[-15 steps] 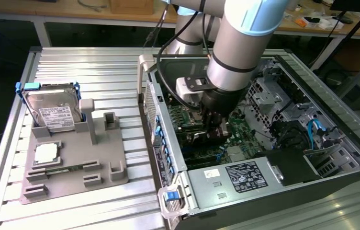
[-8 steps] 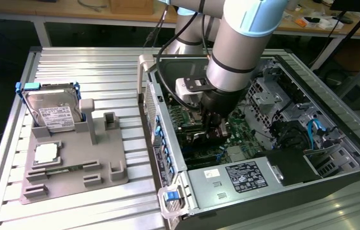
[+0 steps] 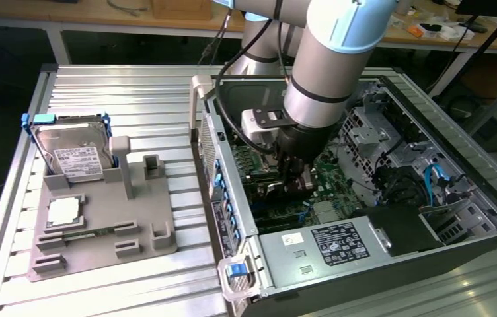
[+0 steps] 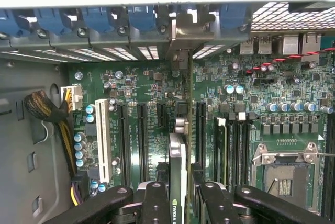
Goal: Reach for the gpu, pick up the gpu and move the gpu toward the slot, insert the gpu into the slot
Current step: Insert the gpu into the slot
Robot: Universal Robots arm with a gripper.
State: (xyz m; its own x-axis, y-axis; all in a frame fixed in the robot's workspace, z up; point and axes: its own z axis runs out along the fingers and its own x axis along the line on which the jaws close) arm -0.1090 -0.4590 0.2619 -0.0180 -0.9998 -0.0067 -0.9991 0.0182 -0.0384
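On the exterior view's left, a hard drive (image 3: 76, 155) stands upright in a grey holder (image 3: 143, 231) that lies on the ribbed metal tabletop (image 3: 116, 92). A square silver processor chip (image 3: 63, 210) lies flat in the holder, just in front of the drive.

To the right of the holder, an open computer case (image 3: 486, 198) lies on its side with its motherboard (image 4: 293, 77) facing up. The robot arm (image 3: 328, 72) reaches down into the middle of the case, and its end effector (image 3: 291, 177) is low over the board. A power supply (image 3: 337, 241) with a black label sits in the near corner of the case.

In the wrist view, a bundle of yellow and black cables (image 4: 44, 106) lies beside 1 long white slot (image 4: 103, 140) and a row of black slots. The end effector is clenched on the gpu (image 4: 177, 156), with its black fingers (image 4: 157, 203) pressed against both faces of the card. The gpu stands on edge among the black slots. Its metal bracket (image 4: 180, 28) is at the case's rear wall, in line with the blue clips (image 4: 94, 20). Whether its lower edge is seated in a slot cannot be told. Past the gpu are more black slots, then the open processor socket (image 4: 285, 174).
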